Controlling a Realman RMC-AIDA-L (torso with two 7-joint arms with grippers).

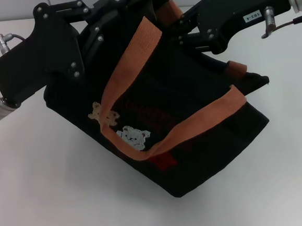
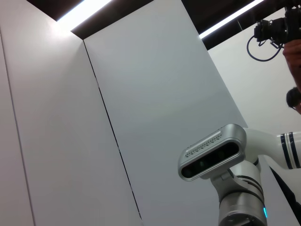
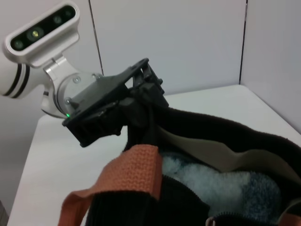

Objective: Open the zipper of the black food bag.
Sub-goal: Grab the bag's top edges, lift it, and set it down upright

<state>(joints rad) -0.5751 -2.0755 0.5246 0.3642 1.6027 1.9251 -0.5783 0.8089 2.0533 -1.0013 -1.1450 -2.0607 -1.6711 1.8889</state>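
The black food bag (image 1: pixel 193 115) is tipped to one side on the white table, its orange-brown handles (image 1: pixel 131 57) looped across the front above the bear patches (image 1: pixel 134 137). My left gripper (image 1: pixel 96 24) is at the bag's top left corner; the right wrist view shows this left gripper (image 3: pixel 137 102) clamped on the bag's rim (image 3: pixel 221 132). At the middle of the top edge my right gripper (image 1: pixel 186 30) is pressed against the rim, its fingertips hidden. The bag's mouth gapes, showing a pale lining and a fluffy white-blue item (image 3: pixel 221 183). A tiny metal ring (image 3: pixel 211 221), perhaps the zipper pull, sits at the near rim.
White table (image 1: pixel 41 184) surrounds the bag, with grey wall panels (image 2: pixel 141 94) behind. The left wrist view holds those panels and my right arm (image 2: pixel 211 153).
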